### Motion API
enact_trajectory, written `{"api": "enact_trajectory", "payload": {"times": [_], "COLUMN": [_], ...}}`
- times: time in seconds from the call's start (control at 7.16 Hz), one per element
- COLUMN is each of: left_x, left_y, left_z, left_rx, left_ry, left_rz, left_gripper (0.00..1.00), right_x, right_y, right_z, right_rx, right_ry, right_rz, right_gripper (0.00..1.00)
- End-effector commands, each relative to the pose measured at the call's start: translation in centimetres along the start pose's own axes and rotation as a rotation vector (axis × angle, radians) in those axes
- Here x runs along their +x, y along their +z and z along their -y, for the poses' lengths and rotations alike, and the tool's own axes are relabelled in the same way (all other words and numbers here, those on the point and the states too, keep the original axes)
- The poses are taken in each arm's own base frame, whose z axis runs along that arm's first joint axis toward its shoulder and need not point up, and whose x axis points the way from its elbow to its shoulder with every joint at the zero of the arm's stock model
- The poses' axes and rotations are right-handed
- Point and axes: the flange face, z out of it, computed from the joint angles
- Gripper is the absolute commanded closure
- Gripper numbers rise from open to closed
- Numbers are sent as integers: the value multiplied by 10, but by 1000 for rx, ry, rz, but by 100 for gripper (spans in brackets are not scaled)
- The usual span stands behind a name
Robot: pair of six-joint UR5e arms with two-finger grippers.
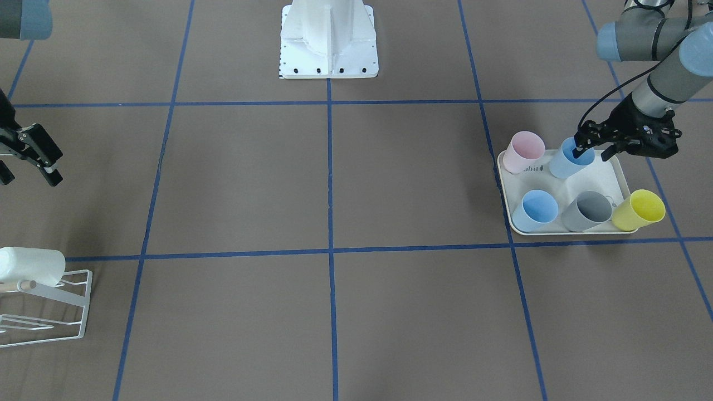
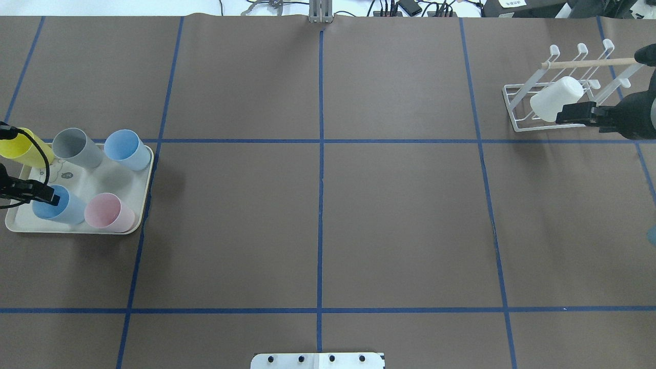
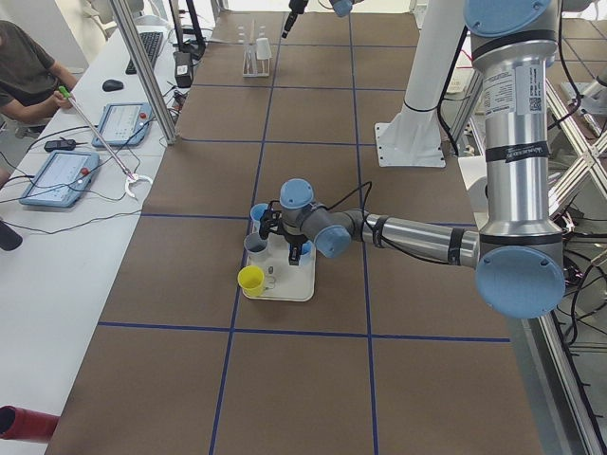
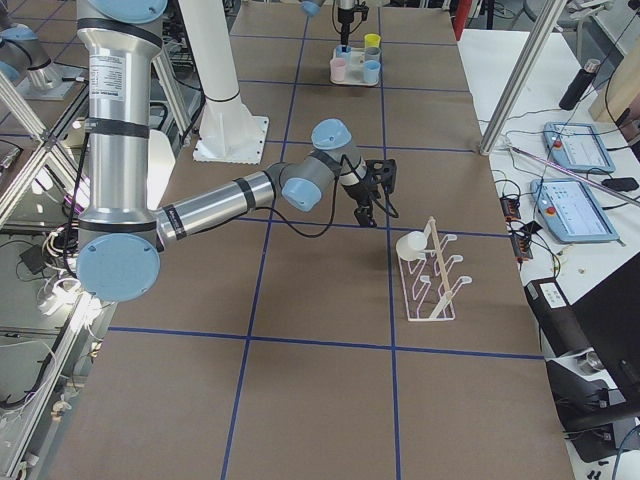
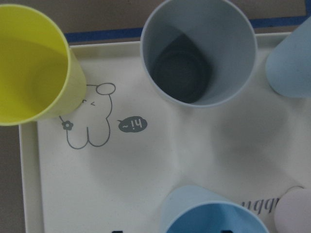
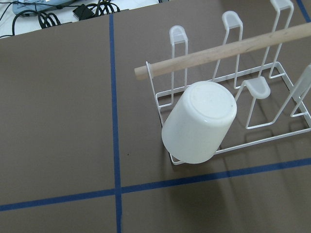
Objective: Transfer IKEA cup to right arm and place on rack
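Reading this as the pick, first step of the cycle: your left gripper point(image 1: 594, 151) is at the tray point(image 1: 604, 178), jaws spread and straddling the rim of the blue cup point(image 1: 565, 164). One finger is down inside the mouth and the other is outside the wall; nothing looks pinched yet in the front and wrist views. That cup stands on the tray's robot-side edge, just beside the pink cup point(image 1: 523, 151). It is upright, mouth up, long axis vertical; the lean in the fixed views looks like perspective. Next you need to close on the wall, lift straight up clear of the neighbours, then carry toward mid-table. A rim grip is one-sided, so expect swing if you move fast. Your right gripper point(image 1: 29, 179) hangs near the rack point(image 6: 218, 51), jaws spread, empty. It has to come across and take the cup by the body. A white cup point(image 6: 199, 121) already sits base-up on one prong, so plan to invert yours the same way and aim for a free prong.
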Motion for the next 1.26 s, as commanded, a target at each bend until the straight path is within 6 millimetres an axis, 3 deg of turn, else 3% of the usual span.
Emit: {"api": "enact_trajectory", "payload": {"times": [0.0, 0.14, 0.28, 0.42, 0.56, 0.84, 0.98, 1.12], "left_x": [-5, -5, 0, 0, -12, -47, -26, 10], "left_y": [5, 6, 5, 2, -19, -94, -132, -167], "left_z": [0, 0, 2, -6, 3, 18, 21, 16], "left_rx": [-9, -10, -16, -49, -6, 123, 124, 136], "left_ry": [-5, -6, -4, 0, -8, 30, -5, -28], "left_rz": [6, 6, -9, -36, -36, -16, -22, -31], "left_gripper": [65, 91, 100, 100, 100, 100, 100, 100], "right_x": [0, 0, 0, 0, -1, -3, -4, -4], "right_y": [0, 0, 0, 0, -1, -3, -4, -5], "right_z": [0, 0, 0, 0, 0, 0, 1, 0], "right_rx": [0, 0, 0, 0, 1, 5, 6, 6], "right_ry": [1, 1, 1, 0, 0, -2, -3, -3], "right_rz": [-1, 1, 1, -1, 2, 6, 9, 11], "right_gripper": [0, 0, 0, 0, 0, 0, 0, 0]}}
